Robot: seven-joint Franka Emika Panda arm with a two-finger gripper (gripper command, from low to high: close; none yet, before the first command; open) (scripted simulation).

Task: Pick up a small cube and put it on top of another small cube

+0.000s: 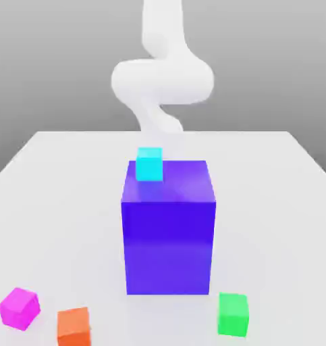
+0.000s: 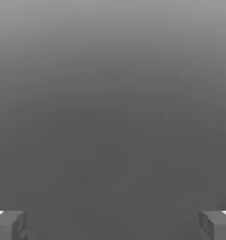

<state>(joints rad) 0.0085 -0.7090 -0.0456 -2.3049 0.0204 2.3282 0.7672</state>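
In the exterior view, the white robot arm (image 1: 163, 81) comes down from the top center of the frame, behind a large blue-violet block (image 1: 168, 230) that stands upright on the pale surface (image 1: 273, 223) at the middle of the frame. A small cyan cube (image 1: 150, 164) rests on top of the block, toward the exterior view's left. Three more small cubes lie on the surface along the bottom of the frame: a magenta cube (image 1: 19, 309) at the lower left, turned at an angle, an orange cube (image 1: 74, 327) near it, and a green cube (image 1: 233, 314) at the lower right. In the hand view, the gripper (image 2: 113, 226) is released, its two fingers spread wide apart with nothing between them.
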